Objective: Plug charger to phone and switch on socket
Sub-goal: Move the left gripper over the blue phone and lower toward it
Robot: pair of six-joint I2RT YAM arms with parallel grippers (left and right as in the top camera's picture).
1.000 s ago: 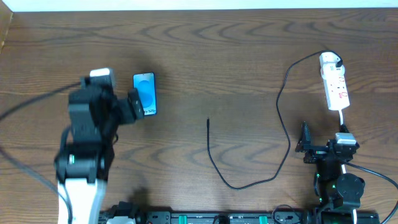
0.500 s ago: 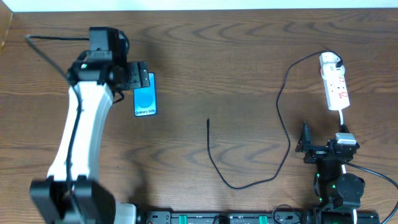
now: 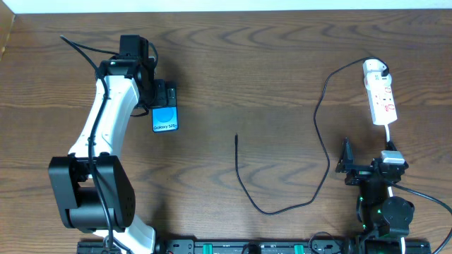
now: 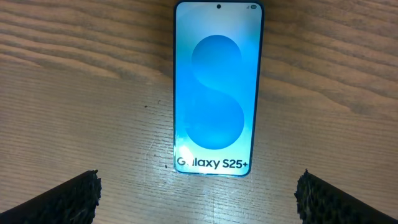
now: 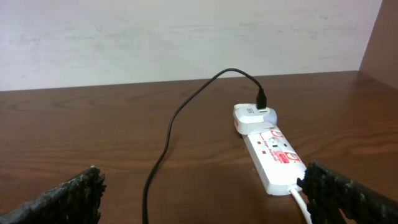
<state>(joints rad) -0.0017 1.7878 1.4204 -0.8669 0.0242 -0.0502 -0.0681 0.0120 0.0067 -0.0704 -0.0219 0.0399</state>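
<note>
The phone (image 3: 165,120) lies flat at the left of the table, screen lit blue. My left gripper (image 3: 164,95) hovers over its far end, and in the left wrist view the phone (image 4: 217,93) lies ahead of the open left gripper (image 4: 202,202), untouched. The charger's black cable (image 3: 319,130) loops across the middle, its loose plug tip (image 3: 236,138) pointing away from me. The white adapter (image 3: 374,68) sits in the socket (image 3: 383,102) at the far right. My right gripper (image 3: 367,161) waits open just short of the socket (image 5: 273,158), with the white cord at the gripper's right finger.
The socket's white cord (image 3: 389,135) runs toward the right arm and passes by its right finger (image 5: 348,196). A black equipment rail (image 3: 233,248) lines the front edge. A pale wall (image 5: 186,37) stands behind the table.
The left arm turned and came down by the phone's far end. Its gripper now sits over the phone's top edge. The right arm has not moved.
</note>
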